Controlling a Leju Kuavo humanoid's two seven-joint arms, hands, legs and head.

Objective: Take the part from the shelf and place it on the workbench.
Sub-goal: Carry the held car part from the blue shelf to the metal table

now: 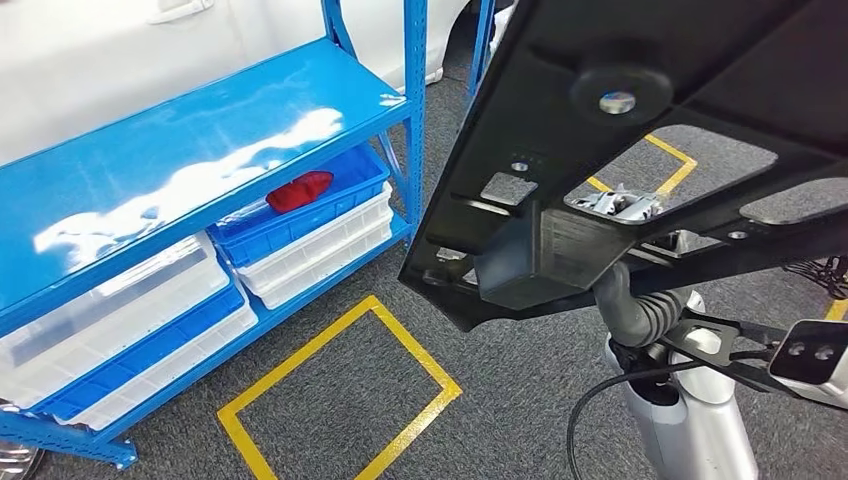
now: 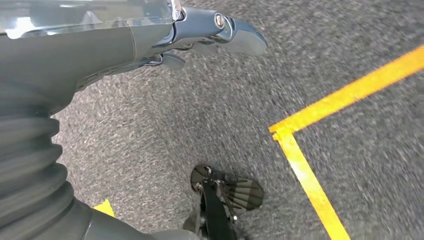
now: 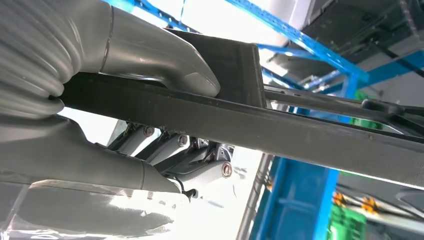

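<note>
The right hand [image 3: 125,125] grips the black part [image 1: 640,150], thumb on one face and fingers [image 3: 200,165] under the other, holding it raised in the air beside the blue shelf [image 1: 200,150]. The left hand [image 2: 200,35] hangs over grey carpet [image 2: 175,125] near a yellow line [image 2: 310,180]; its fingers look open and extended and hold nothing, though blur makes this uncertain.

The blue shelf [image 1: 200,180] walls off the left; open grey carpet [image 1: 500,380] lies ahead beneath the held part [image 1: 620,150]
</note>
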